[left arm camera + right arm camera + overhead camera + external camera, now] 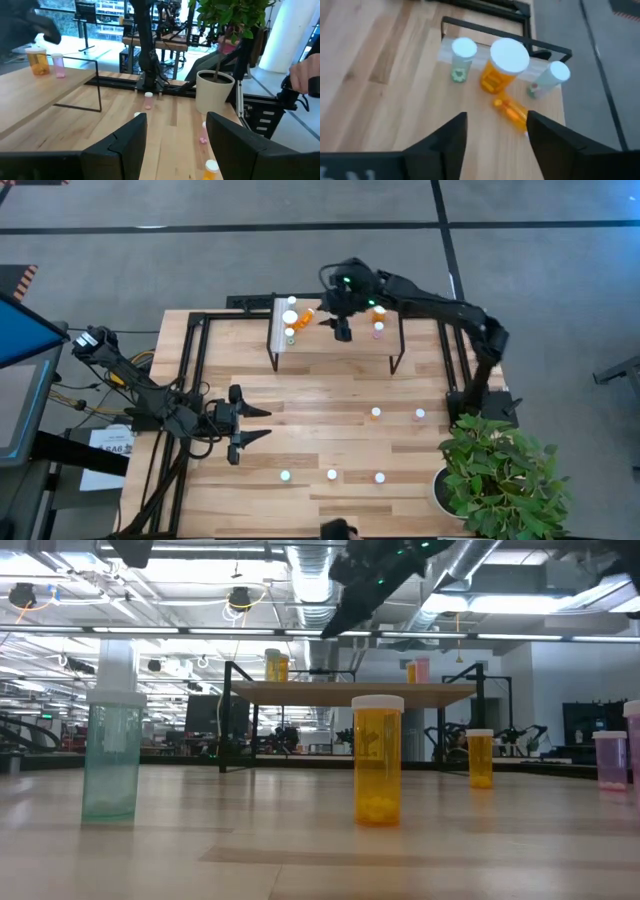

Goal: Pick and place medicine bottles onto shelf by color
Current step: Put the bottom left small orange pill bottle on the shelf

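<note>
The shelf [335, 352] stands at the table's far middle. At its left end stand a green bottle [459, 61] and a big orange bottle [501, 67]; another green one [547, 79] stands beside them. A small orange bottle [511, 110] lies on its side on the board, just ahead of my open right gripper [496, 125], which slants down over the shelf [338, 326]. An orange bottle [39, 60] and a pink one [58, 65] stand at the shelf's right end. My left gripper [258, 425] waits open and level over the table's left, holding nothing. My right gripper comes at the lying small orange bottle slanting down from the table's right. The bottle's near end [521, 120] lies close by one fingertip [532, 122]; whether they touch I cannot tell. The bottle rests on the shelf board.
Loose bottles stand on the table: two near the right [375, 413] [419, 415] and three along the near edge [285, 475] [332, 475] [379, 477]. A potted plant [500, 475] fills the near right corner. A person's hand [305, 80] shows at the table's near edge.
</note>
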Robot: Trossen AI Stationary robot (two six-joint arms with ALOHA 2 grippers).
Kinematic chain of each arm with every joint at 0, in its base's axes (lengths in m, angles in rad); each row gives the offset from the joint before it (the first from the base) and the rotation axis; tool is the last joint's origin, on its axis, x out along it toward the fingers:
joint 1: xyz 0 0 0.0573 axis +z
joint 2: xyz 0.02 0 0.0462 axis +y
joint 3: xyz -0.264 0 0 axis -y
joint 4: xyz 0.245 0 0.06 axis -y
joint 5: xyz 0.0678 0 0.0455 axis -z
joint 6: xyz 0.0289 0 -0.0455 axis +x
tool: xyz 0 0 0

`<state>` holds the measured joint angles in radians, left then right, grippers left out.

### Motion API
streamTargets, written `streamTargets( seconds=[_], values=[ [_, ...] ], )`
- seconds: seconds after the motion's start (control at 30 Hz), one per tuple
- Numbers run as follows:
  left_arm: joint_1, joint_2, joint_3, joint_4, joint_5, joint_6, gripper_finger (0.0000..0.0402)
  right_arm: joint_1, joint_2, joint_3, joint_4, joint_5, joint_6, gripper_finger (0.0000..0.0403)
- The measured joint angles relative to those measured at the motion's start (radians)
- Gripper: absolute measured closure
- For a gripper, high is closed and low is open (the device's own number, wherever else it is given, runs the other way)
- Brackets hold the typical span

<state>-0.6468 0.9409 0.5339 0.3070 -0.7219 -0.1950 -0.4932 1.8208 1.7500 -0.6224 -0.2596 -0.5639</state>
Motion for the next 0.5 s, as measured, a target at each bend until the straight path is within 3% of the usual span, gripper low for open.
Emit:
streamTargets(
  seconds=[0.1, 0.27, 0.5],
  values=[
    [0.003, 0.0, 0.0, -0.003, 0.0, 0.009, 0.021, -0.013, 0.1, 0.13, -0.074, 0.0, -0.038, 0.0161],
    [0.003, 0.0, 0.0, -0.003, 0.003, 0.01, 0.021, -0.036, 0.237, 0.307, -0.169, 0.0, -0.094, 0.0167],
    [0.002, 0.0, 0.0, -0.025, 0.003, -0.002, 0.021, -0.059, 0.345, 0.418, -0.219, -0.001, -0.13, 0.018]
  ],
)
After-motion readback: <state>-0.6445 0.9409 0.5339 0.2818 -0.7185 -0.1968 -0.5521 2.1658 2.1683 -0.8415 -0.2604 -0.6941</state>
